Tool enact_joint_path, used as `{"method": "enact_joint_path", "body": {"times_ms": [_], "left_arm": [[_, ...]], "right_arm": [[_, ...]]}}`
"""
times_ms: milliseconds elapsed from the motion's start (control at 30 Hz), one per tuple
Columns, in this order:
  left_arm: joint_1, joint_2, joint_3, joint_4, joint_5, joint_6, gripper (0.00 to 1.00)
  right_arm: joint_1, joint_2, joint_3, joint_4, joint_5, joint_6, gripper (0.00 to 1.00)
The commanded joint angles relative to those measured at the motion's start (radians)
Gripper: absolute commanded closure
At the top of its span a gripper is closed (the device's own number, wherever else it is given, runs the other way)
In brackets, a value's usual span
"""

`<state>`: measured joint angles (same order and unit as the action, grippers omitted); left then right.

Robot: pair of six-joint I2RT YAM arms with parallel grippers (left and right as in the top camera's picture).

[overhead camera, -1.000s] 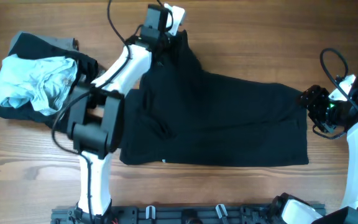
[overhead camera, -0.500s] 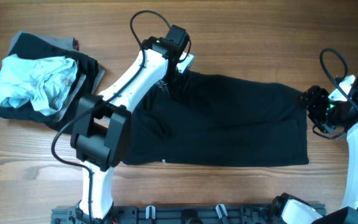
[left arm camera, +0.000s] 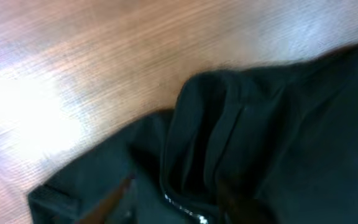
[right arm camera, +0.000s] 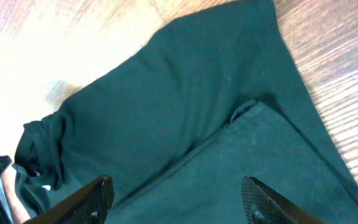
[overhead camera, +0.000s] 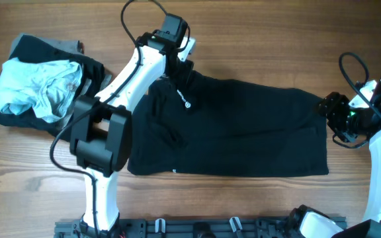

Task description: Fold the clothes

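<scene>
A black garment (overhead camera: 243,132) lies spread flat across the middle of the table, with a small white logo near its top left. My left gripper (overhead camera: 180,66) is over the garment's top left corner. In the left wrist view its fingers (left arm camera: 174,199) are apart, with a bunched fold of the black fabric (left arm camera: 303,124) lying between and below them. My right gripper (overhead camera: 331,112) is at the garment's right edge. It is open (right arm camera: 176,199) and hovers over the flat fabric (right arm camera: 185,106), holding nothing.
A pile of clothes sits at the far left: a crumpled light blue garment (overhead camera: 38,86) on top of dark ones (overhead camera: 5,109). Bare wooden table (overhead camera: 276,39) surrounds the garment. The arm bases stand along the front edge.
My left gripper brought the garment's top flap down onto the body, then drew back up and left. The flap now lies folded, logo showing. The right arm has not moved.
</scene>
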<state>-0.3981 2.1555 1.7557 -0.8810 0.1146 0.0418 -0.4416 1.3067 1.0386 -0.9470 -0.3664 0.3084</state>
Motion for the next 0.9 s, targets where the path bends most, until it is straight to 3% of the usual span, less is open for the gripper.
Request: {"method": "enact_joint_path", "body": {"times_ms": [0, 67, 100, 467, 500, 533, 567, 700, 800, 867], "left_arm": [[-0.003, 0.042, -0.018, -0.047, 0.018, -0.004, 0.69], [-0.003, 0.042, -0.021, -0.069, -0.008, -0.004, 0.9], [-0.003, 0.042, -0.021, -0.082, -0.027, -0.005, 0.96], [0.001, -0.048, -0.014, -0.231, -0.209, -0.006, 0.96], [0.002, -0.055, -0.014, -0.235, -0.241, -0.006, 0.9], [0.002, -0.058, -0.014, -0.236, -0.248, -0.005, 0.76], [0.002, -0.06, -0.014, -0.236, -0.247, -0.006, 0.72], [-0.027, -0.075, -0.014, -0.223, -0.19, -0.005, 0.77], [-0.053, -0.081, -0.015, -0.125, -0.043, 0.006, 0.73], [-0.06, -0.063, -0.034, -0.021, -0.031, 0.006, 0.72]], "right_arm": [[-0.003, -0.007, 0.007, -0.011, -0.016, -0.018, 0.3], [-0.003, -0.007, 0.007, -0.011, -0.016, -0.018, 0.3], [-0.003, -0.007, 0.007, -0.011, -0.017, -0.017, 0.3], [-0.003, -0.007, 0.007, -0.015, -0.016, -0.018, 0.3], [-0.003, -0.007, 0.007, -0.015, -0.016, -0.018, 0.3], [-0.003, -0.007, 0.007, -0.015, -0.016, -0.018, 0.3], [-0.003, -0.007, 0.007, -0.015, -0.016, -0.018, 0.3], [-0.003, -0.007, 0.007, -0.014, -0.016, -0.018, 0.3], [-0.003, -0.007, 0.007, -0.014, -0.016, -0.018, 0.29], [-0.003, -0.007, 0.007, -0.016, -0.016, -0.018, 0.3]]}}
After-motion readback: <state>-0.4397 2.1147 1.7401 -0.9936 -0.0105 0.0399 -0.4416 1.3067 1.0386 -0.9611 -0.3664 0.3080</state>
